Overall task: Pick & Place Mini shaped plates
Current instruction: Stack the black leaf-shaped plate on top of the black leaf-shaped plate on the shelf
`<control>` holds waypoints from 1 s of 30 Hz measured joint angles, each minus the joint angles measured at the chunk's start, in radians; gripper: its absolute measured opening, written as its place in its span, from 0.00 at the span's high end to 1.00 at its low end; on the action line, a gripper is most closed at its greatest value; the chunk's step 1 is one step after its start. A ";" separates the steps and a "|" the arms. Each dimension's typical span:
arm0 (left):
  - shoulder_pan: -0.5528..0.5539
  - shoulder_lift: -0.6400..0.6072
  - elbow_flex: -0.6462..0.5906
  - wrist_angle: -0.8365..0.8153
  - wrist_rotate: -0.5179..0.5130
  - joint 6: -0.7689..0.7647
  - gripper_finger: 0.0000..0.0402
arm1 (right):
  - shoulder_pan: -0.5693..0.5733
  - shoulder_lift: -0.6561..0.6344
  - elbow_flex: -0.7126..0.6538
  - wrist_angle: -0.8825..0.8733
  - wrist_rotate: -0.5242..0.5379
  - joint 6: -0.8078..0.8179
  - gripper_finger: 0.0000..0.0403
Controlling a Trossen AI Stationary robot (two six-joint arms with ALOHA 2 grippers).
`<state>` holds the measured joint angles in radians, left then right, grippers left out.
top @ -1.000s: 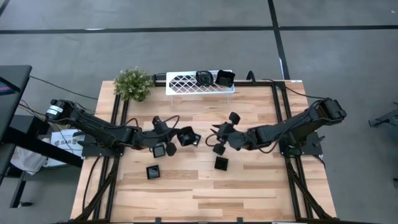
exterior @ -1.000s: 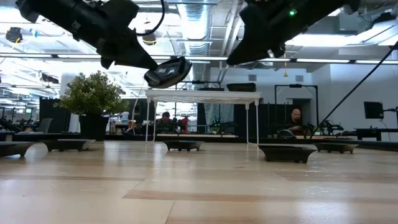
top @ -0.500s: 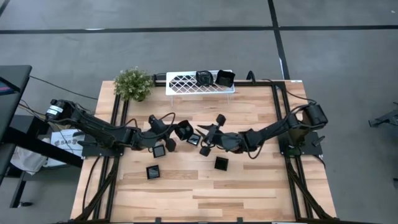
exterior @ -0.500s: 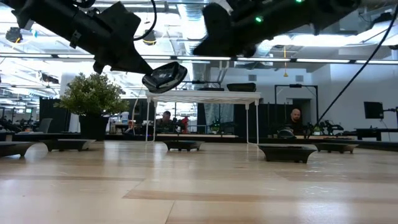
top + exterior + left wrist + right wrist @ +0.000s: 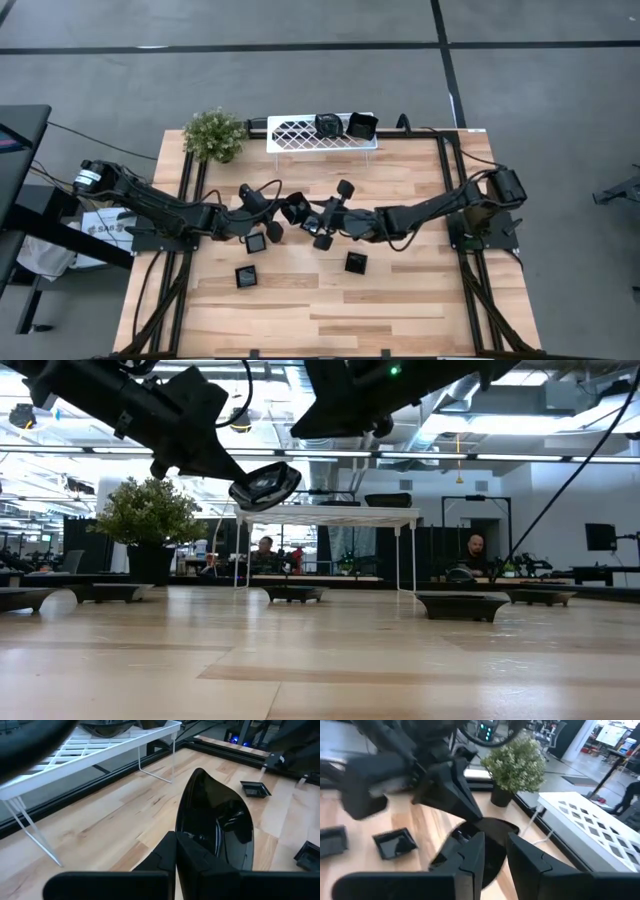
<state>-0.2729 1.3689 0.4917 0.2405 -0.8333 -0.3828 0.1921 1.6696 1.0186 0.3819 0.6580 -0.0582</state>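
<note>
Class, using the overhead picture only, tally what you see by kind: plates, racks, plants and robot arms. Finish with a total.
Black plates: 7 (2 on the rack, 1 gripped, 4 on the table)
Rack: 1
Plant: 1
Robot arms: 2
Total: 11

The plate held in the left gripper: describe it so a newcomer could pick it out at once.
Start at the white lattice rack on the far edge of the wooden table, then move toward the table's middle, where both arms meet. The glossy black mini plate is clamped by its rim in the left gripper, facing the right gripper. Unlike the other black plates lying on the table or rack, it hangs tilted in the air.
</note>
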 joint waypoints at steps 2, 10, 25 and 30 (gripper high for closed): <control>0.000 0.000 -0.004 0.000 0.001 0.000 0.99 | -0.012 0.005 0.004 -0.006 -0.003 -0.031 0.81; 0.000 0.000 -0.012 0.002 0.002 0.000 0.99 | -0.035 0.005 0.004 -0.051 -0.014 -0.047 0.81; 0.000 0.000 -0.012 0.008 0.002 0.004 0.99 | -0.040 0.022 0.003 -0.087 -0.076 0.004 0.64; 0.000 0.000 -0.012 0.008 0.002 0.004 0.99 | -0.061 0.058 0.003 -0.064 -0.085 0.007 0.52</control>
<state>-0.2729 1.3689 0.4793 0.2485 -0.8315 -0.3790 0.1310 1.7279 1.0217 0.3183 0.5727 -0.0513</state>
